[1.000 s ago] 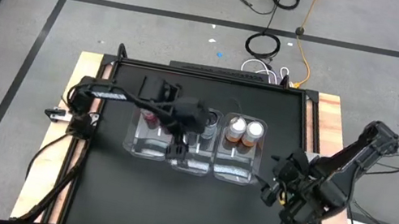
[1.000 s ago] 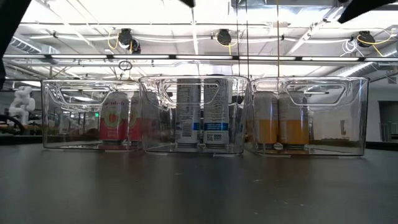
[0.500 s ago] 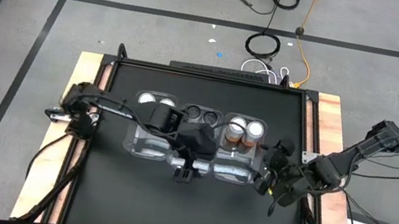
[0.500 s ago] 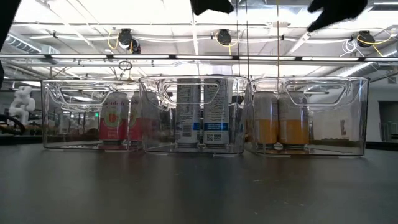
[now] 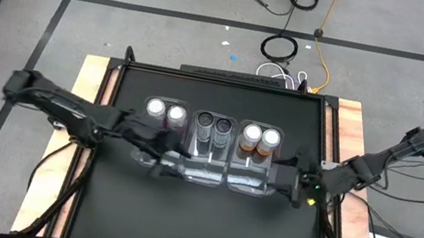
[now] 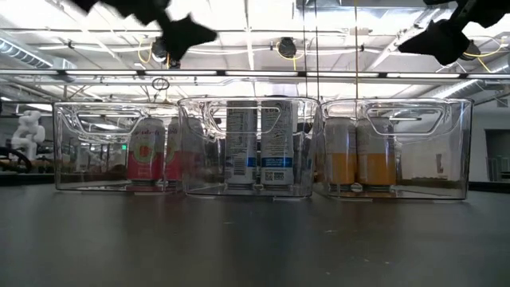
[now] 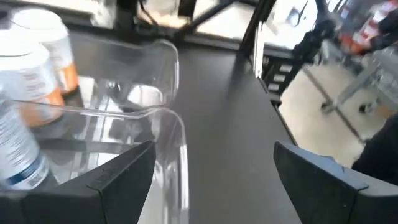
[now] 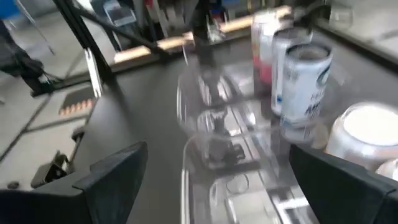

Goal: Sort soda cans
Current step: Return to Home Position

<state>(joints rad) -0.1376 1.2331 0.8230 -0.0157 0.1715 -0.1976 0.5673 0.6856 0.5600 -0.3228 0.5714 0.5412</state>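
Three clear bins stand in a row on the black table. Two pink-red cans (image 5: 166, 112) stand upright in the left bin, two dark grey-silver cans (image 5: 214, 123) in the middle bin and two orange cans (image 5: 261, 136) in the right bin (image 6: 396, 147). My left gripper (image 5: 172, 161) hovers open above the near part of the left and middle bins, well above their rims in the low view (image 6: 177, 33). My right gripper (image 5: 276, 179) hovers open by the right bin's near right corner, also high up (image 6: 441, 37). Neither gripper holds anything.
The black tabletop (image 5: 194, 221) stretches from the bins to the near edge. Wooden strips (image 5: 349, 126) run along the left and right sides. Cables (image 5: 280, 48) lie on the floor beyond the far edge. The left wrist view shows the bins' curved rims (image 7: 155, 112).
My left gripper has moved from above the left and middle bins toward the near edge, then back toward the table's left, its arm stretching out flatter. My right gripper has moved from the near right toward the right bin. The cans and bins have stayed put.
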